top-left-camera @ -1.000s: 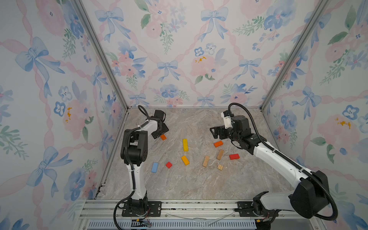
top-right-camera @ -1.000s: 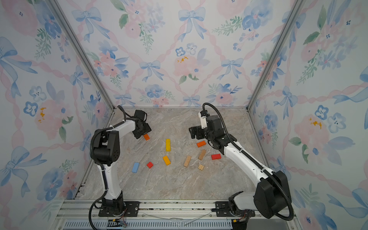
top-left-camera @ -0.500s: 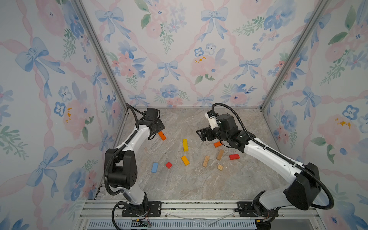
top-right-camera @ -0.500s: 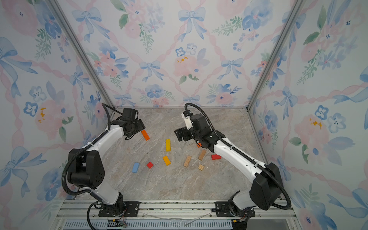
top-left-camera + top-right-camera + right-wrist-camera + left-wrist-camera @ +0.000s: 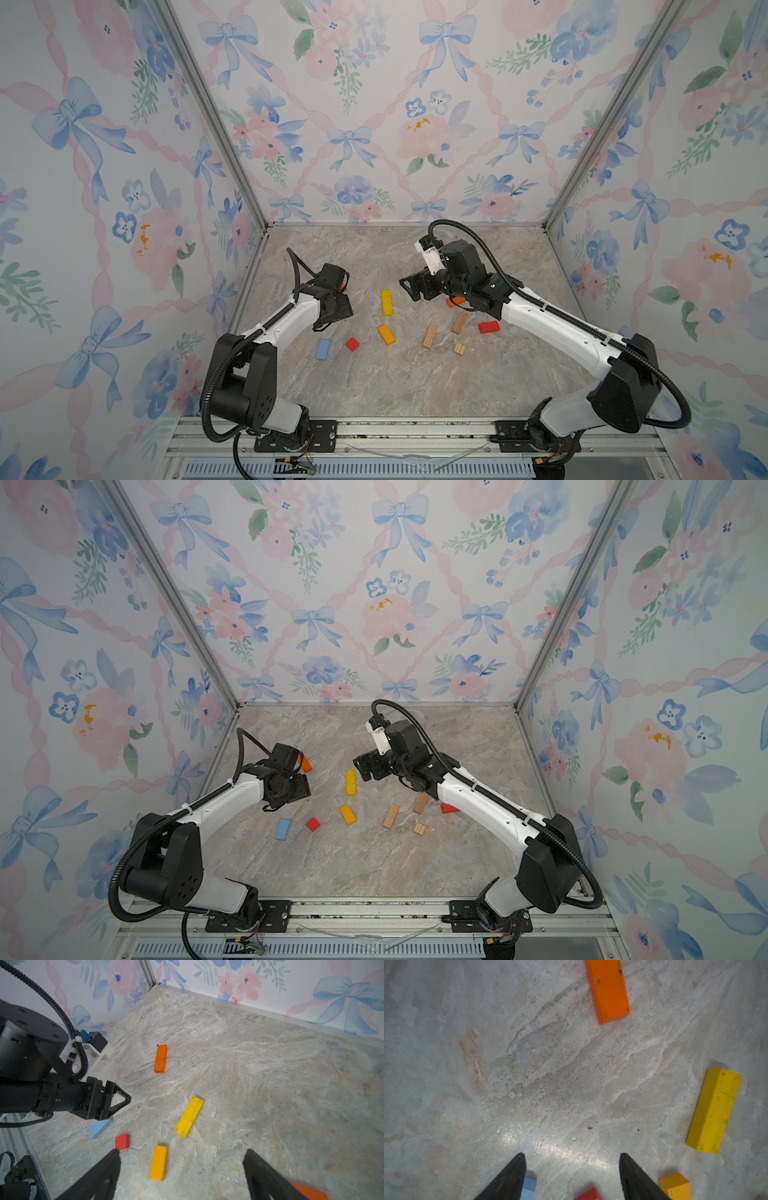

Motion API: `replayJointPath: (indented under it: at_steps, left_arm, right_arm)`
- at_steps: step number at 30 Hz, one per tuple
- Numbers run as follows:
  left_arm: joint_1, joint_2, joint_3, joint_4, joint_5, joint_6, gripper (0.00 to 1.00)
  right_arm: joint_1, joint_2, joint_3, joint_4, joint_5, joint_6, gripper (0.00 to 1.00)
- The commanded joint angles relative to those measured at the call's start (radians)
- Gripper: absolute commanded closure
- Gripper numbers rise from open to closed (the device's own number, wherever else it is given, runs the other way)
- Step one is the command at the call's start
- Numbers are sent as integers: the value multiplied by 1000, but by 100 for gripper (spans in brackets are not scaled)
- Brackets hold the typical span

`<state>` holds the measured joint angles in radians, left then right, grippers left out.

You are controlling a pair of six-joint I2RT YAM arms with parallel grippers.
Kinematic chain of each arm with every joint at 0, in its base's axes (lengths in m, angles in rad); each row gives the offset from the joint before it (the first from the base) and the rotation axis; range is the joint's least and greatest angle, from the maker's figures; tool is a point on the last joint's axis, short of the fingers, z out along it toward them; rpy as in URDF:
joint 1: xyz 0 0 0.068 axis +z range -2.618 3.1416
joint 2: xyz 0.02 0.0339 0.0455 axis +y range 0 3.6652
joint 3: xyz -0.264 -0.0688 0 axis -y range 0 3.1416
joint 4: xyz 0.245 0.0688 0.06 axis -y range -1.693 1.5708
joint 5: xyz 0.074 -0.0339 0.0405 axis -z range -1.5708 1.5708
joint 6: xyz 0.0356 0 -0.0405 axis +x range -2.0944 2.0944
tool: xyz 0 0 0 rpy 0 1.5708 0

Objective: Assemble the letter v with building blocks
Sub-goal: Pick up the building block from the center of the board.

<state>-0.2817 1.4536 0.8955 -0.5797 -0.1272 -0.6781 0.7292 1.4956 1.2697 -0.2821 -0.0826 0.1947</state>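
Ten building blocks [image 5: 430, 336] lie scattered flat across the middle of the marble bench [image 5: 395, 386]. Left gripper [image 5: 572, 1157] hovers near an orange block [image 5: 305, 763], right gripper [image 5: 182, 1151] near the long yellow block [image 5: 387, 302]; both jaws apart, holding nothing.

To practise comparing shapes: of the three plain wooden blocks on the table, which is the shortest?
The squarish plain wooden block: nearly square, while the two long plain wooden blocks near it are bars.

Marbled tabletop [image 5: 374, 386] carries loose building blocks [image 5: 386, 334] mid-frame: yellow block [image 5: 387, 302], blue block [image 5: 323, 348], red cube [image 5: 352, 344], tan blocks [image 5: 429, 336]; orange block [image 5: 306, 764] partly hidden, probably flat.
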Motion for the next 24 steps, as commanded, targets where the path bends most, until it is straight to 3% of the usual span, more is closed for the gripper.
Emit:
replayJointPath:
  at_steps: [1, 10, 24]
  left_arm:
    - [-7, -51, -58, -43, -25, -32, 28]
    - [-9, -156, -205, -59, -45, -78, 30]
    - [-10, -92, -254, -58, -89, -79, 36]
  right_arm:
    - [14, -7, 15, -26, -7, 6, 6]
    - [26, 1, -21, -19, -22, 30, 6]
    - [96, 121, 10, -6, -118, 86, 10]
